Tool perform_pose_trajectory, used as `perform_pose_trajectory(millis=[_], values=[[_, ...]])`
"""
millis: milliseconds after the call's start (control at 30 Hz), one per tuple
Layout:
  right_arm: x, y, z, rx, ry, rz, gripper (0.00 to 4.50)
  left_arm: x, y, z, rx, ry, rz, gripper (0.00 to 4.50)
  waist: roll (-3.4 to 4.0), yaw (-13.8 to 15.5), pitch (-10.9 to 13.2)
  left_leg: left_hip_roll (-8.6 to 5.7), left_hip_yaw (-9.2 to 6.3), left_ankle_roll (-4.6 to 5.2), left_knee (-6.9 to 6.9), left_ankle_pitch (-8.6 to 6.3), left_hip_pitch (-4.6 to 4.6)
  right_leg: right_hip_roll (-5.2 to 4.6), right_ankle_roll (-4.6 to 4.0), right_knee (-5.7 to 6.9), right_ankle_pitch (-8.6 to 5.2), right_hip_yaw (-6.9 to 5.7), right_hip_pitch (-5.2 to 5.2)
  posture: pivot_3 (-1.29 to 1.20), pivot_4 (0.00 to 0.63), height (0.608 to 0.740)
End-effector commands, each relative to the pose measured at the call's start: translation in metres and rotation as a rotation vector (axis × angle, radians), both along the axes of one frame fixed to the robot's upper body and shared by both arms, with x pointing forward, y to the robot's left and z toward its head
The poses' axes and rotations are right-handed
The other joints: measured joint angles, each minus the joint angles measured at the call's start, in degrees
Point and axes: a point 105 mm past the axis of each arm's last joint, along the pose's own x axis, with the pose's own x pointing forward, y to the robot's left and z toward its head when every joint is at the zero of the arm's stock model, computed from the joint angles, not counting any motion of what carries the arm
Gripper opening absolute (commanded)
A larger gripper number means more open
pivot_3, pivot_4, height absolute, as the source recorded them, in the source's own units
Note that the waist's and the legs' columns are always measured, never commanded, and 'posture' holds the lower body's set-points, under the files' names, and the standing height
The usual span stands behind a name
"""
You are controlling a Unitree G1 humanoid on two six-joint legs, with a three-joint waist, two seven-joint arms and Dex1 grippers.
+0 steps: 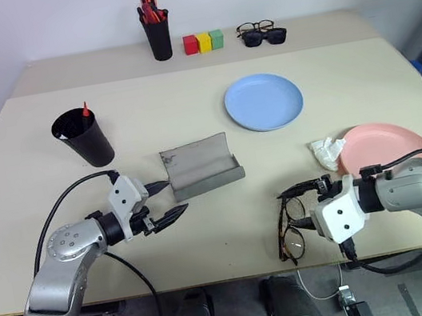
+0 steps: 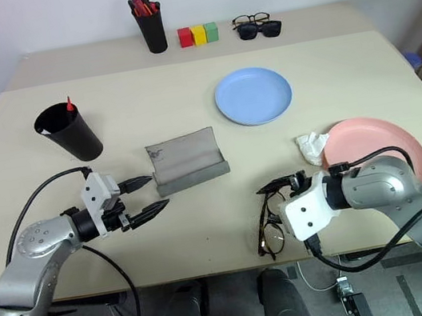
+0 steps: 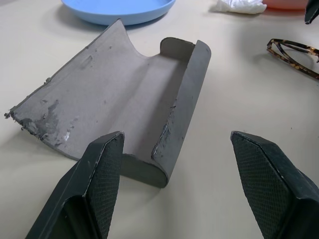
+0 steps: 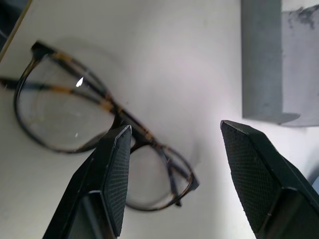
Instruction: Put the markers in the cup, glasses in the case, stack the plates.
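glasses (image 1: 290, 226) at table edge, right end effector (image 4: 174, 164) spread above them, seemingly not touching, left end effector (image 3: 174, 184) spread before open case (image 1: 200, 166)

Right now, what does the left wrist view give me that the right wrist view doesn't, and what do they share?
Left wrist alone: the light blue plate, a crumpled white tissue and the case's open inside. Right wrist alone: the glasses' both lenses, with the open right gripper above them. Shared: case, glasses and table.
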Motion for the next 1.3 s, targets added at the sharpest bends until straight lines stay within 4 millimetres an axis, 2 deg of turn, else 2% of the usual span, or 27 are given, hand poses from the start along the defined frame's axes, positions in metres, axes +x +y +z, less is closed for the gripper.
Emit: perform_pose_trajectory(millis=[33, 533, 567, 600, 633, 733, 933, 1100, 1200, 1300], values=[[-0.001, -0.005, 0.003, -0.043, -0.044, 0.033, 2.89, -0.001, -0.006, 0.010, -0.012, -0.035, -0.021, 3.49, 0.00, 0.0, 0.0, 0.00, 0.00, 0.00, 0.00, 0.00, 0.00, 0.00, 0.00, 0.00, 0.00, 0.00, 0.00, 0.00, 0.150, 0.740], [0.004, 0.009, -0.015, -0.036, -0.128, 0.131, 2.89, -0.012, -0.004, 0.015, -0.038, 0.013, -0.032, 3.49, 0.01, -0.1, 0.0, -0.01, 0.00, 0.00, 0.02, 0.00, 0.04, 0.00, 0.08, 0.04, 0.04, 0.01, 0.04, 0.00, 0.150, 0.740], [0.004, 0.009, -0.015, -0.033, -0.126, 0.134, 2.37, -0.011, -0.004, 0.015, -0.037, 0.012, -0.030, 3.49, 0.01, -0.1, 0.0, -0.01, 0.00, 0.00, 0.02, 0.00, 0.05, 0.00, 0.07, 0.04, 0.04, 0.01, 0.04, 0.00, 0.150, 0.740], [0.004, 0.010, -0.015, -0.029, -0.127, 0.137, 2.13, -0.011, -0.004, 0.015, -0.036, 0.010, -0.029, 3.49, 0.01, -0.1, 0.0, -0.01, 0.00, 0.00, 0.02, 0.00, 0.05, 0.00, 0.07, 0.04, 0.04, 0.01, 0.05, 0.00, 0.150, 0.740], [0.004, 0.011, -0.014, -0.025, -0.127, 0.137, 1.71, -0.011, -0.004, 0.015, -0.036, 0.009, -0.028, 3.49, 0.01, -0.1, 0.0, -0.01, 0.00, 0.00, 0.02, 0.00, 0.05, 0.00, 0.07, 0.04, 0.04, 0.01, 0.06, 0.00, 0.150, 0.740], [0.005, 0.012, -0.013, -0.014, -0.131, 0.133, 0.13, -0.010, -0.004, 0.016, -0.034, 0.004, -0.027, 3.49, 0.01, -0.1, 0.0, -0.01, 0.00, 0.00, 0.02, 0.00, 0.07, 0.00, 0.07, 0.04, 0.05, 0.01, 0.08, 0.00, 0.150, 0.740], [0.009, 0.013, -0.006, 0.017, -0.137, 0.097, 0.06, -0.007, -0.004, 0.016, -0.030, -0.004, -0.023, 3.49, -0.04, -0.1, 0.0, -0.02, -0.02, 0.00, 0.02, 0.00, 0.20, 0.00, -0.05, 0.03, -0.02, 0.01, 0.23, 0.00, 0.150, 0.740], [0.016, 0.025, 0.017, 0.149, -0.103, 0.004, 0.06, 0.000, 0.009, 0.021, -0.033, -0.039, 0.054, 3.49, -0.04, -0.2, 0.0, 0.00, -0.04, 0.00, 0.02, 0.00, 0.21, 0.01, 0.00, 0.05, 0.00, 0.00, 0.23, 0.00, 0.150, 0.740], [0.029, 0.044, 0.053, 0.310, -0.064, -0.102, 0.06, 0.005, 0.034, 0.026, -0.034, -0.081, 0.172, 3.49, -0.02, -0.7, 0.0, 0.01, -0.04, 0.00, 0.02, 0.00, 0.21, 0.02, 0.06, 0.08, 0.05, 0.01, 0.20, 0.00, 0.150, 0.740], [0.054, 0.075, 0.093, 0.462, -0.078, -0.176, 0.06, 0.003, 0.063, 0.020, 0.010, -0.094, 0.289, 3.49, 0.01, -1.6, 0.0, 0.05, -0.03, 0.00, 0.02, 0.00, 0.24, 0.04, 0.03, 0.14, 0.06, 0.02, 0.18, 0.00, 0.150, 0.740]])
